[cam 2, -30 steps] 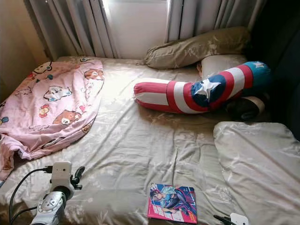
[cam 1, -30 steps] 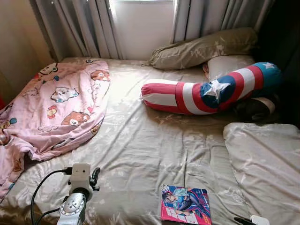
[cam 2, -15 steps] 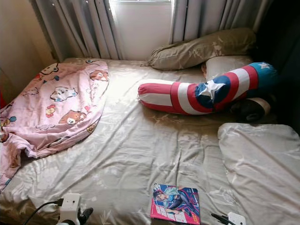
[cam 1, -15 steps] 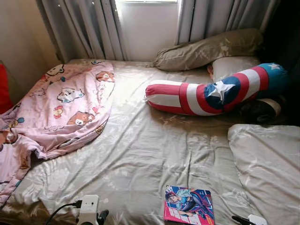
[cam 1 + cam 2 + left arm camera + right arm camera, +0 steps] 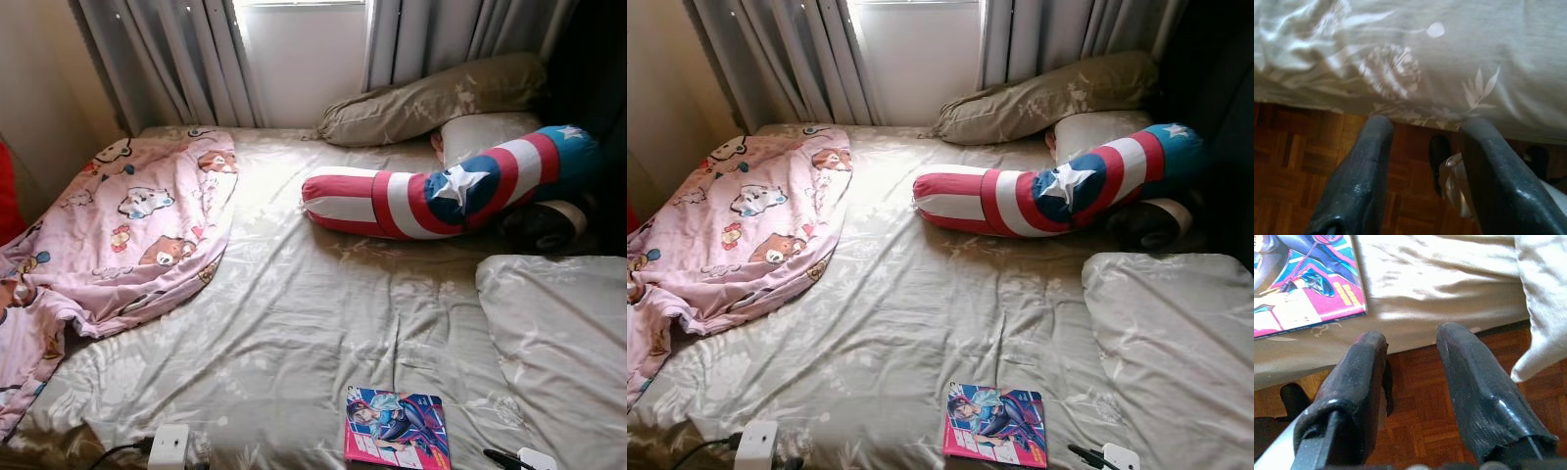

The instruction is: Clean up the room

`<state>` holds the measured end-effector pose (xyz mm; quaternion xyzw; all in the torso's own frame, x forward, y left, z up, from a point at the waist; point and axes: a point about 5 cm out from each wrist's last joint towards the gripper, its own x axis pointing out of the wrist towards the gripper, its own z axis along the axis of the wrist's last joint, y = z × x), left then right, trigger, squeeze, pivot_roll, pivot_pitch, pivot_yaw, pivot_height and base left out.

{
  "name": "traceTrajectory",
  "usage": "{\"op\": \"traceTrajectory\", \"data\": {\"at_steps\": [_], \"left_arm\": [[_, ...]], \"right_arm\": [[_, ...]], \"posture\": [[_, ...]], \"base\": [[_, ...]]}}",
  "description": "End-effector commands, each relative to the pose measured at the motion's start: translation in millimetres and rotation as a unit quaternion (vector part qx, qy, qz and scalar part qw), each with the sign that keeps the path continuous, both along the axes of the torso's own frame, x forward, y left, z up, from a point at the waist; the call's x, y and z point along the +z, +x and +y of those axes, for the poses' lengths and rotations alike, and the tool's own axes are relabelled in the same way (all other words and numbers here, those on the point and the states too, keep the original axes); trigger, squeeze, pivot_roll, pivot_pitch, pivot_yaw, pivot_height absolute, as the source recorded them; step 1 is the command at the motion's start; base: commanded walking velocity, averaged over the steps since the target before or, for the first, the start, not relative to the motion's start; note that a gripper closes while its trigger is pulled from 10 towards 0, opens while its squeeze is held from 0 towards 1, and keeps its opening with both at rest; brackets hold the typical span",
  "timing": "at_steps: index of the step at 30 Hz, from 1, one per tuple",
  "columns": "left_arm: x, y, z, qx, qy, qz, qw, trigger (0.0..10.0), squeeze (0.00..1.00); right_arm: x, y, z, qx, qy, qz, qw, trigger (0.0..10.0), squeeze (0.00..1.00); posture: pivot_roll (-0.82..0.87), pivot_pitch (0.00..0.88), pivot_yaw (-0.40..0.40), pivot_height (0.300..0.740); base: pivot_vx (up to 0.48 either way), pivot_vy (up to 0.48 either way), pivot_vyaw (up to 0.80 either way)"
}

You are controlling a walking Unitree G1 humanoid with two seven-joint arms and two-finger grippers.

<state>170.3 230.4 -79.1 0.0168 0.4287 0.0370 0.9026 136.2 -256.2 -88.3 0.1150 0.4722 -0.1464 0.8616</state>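
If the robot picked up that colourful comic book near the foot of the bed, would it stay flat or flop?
The comic book looks thin and lies flat on the sheet, so it would probably be light and sag if gripped by one edge. Its cover appears glossy, so it might slip. Lying flush on soft bedding, its edge may be hard to get under.

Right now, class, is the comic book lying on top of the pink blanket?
No. The comic book lies on the bare bedsheet near the bed's front edge, well apart from the pink blanket.
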Motion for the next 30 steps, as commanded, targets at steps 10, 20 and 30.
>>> {"op": "traceTrajectory", "data": {"at_steps": [10, 20, 30], "left_arm": [[0.8, 4.7, -3.1, 0.018, -0.003, -0.002, 1.000, 10.0, 1.00], [1.0, 7.4, -5.4, 0.032, -0.015, -0.001, 0.999, 10.0, 0.00], [-0.2, 6.0, -5.8, 0.032, -0.014, 0.007, 0.999, 10.0, 0.00]], "right_arm": [[1.6, 2.5, -2.2, -0.005, -0.001, -0.005, 1.000, 10.0, 0.00], [2.4, 4.3, -1.8, 0.011, -0.003, -0.009, 1.000, 10.0, 0.00], [1.8, 3.6, -0.7, 0.009, 0.001, -0.007, 1.000, 10.0, 0.00]], "posture": [[-0.02, 0.000, 0.012, 0.740], [-0.02, 0.000, 0.012, 0.740], [-0.03, 0.000, 0.020, 0.740]], "base": [[0.000, 0.000, 0.00], [0.000, 0.000, 0.38], [0.000, 0.000, 0.80]]}}
